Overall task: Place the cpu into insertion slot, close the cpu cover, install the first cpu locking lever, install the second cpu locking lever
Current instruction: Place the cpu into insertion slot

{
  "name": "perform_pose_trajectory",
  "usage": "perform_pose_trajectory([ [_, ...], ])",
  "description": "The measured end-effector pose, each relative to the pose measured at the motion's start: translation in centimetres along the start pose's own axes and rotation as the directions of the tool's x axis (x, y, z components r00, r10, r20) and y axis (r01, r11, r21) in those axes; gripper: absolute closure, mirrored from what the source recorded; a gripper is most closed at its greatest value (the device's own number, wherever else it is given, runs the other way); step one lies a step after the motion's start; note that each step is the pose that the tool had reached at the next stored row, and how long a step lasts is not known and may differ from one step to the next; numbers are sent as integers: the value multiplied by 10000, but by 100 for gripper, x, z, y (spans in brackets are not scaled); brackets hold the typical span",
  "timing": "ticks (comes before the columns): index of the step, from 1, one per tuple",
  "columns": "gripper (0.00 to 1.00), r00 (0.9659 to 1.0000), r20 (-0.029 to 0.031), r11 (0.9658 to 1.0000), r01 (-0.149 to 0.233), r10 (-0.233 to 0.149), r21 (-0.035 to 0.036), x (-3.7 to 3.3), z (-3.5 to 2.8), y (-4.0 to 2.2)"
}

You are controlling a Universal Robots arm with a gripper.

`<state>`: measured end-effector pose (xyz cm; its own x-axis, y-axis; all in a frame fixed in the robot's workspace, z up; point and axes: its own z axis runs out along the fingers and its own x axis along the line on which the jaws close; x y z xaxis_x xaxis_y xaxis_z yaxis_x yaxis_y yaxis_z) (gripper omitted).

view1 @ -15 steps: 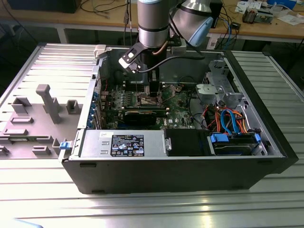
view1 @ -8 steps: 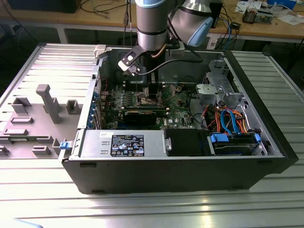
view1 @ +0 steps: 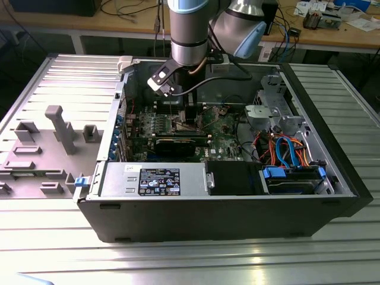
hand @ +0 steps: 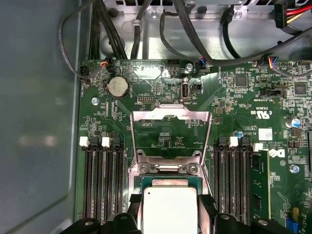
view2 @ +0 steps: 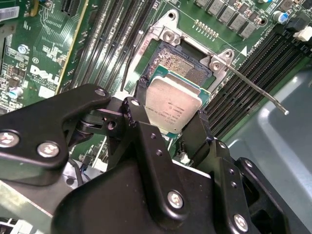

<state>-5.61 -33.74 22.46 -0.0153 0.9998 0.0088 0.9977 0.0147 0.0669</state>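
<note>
Hand point(view2: 171, 113) clamped on cpu point(view2: 173, 100) over insertion slot point(view2: 181, 66); cpu cover point(hand: 170, 112) raised; exterior view: hand around 11 o'clock inside PC case point(view1: 237, 219).

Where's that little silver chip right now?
In both wrist views the chip is gripped in the robot's hand, over the open socket on the green board, between the banks of long black memory slots.

Bright even light, glare on table point(view1: 196, 261), shadowed case point(view1: 237, 217) interior
</note>
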Motion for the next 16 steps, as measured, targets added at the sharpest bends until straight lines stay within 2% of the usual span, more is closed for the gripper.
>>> perform_pose_trajectory([
  [9, 46, 10000, -1, 10000, 0, 0, 3, 20, 58, -57],
  [16, 46, 10000, 2, 10000, -40, 40, 35, 37, 124, -67],
])
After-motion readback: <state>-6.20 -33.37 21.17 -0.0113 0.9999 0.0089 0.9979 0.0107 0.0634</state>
